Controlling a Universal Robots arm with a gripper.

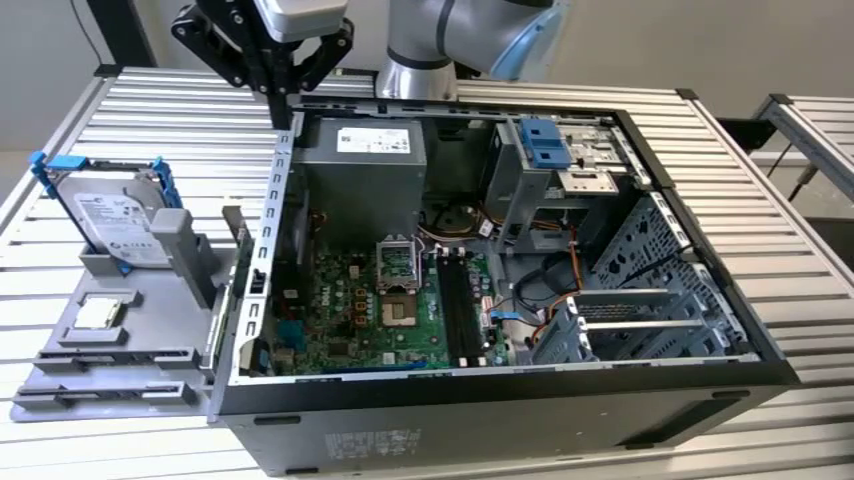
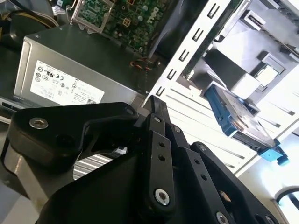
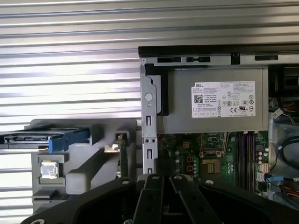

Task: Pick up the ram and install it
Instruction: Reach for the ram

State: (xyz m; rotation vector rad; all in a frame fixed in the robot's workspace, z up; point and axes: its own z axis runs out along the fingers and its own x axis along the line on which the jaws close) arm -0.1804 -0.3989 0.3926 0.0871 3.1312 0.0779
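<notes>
jaws closed, the two black fingers (image 1: 278, 85) meeting at their tips with nothing seen between them. they hang in the upper left of the exterior view, pointing straight down over the slatted desk (image 1: 160, 110), just outside the far corner of the open computer case (image 1: 534, 410) and near its grey power supply (image 1: 358, 150). the pale arm (image 1: 461, 30) rises behind them at the top centre of the frame.

the ram (image 3: 123, 158) is apart from the jaws. in the first wrist view it stands on its long edge in a grey holder (image 3: 84, 177) just beside the case's side wall. it is a thin dark green strip seen edge-on, with a gold-coloured bit at one end, and part of it is hidden behind the fingers.

on the same holder, toward the exterior view's left, a silver hard drive (image 1: 120, 225) in a blue frame stands upright and a small square chip (image 1: 104, 312) lies flat. inside the case, at the frame's centre, the green motherboard (image 1: 354, 310) shows its long black slots (image 1: 461, 300).
</notes>
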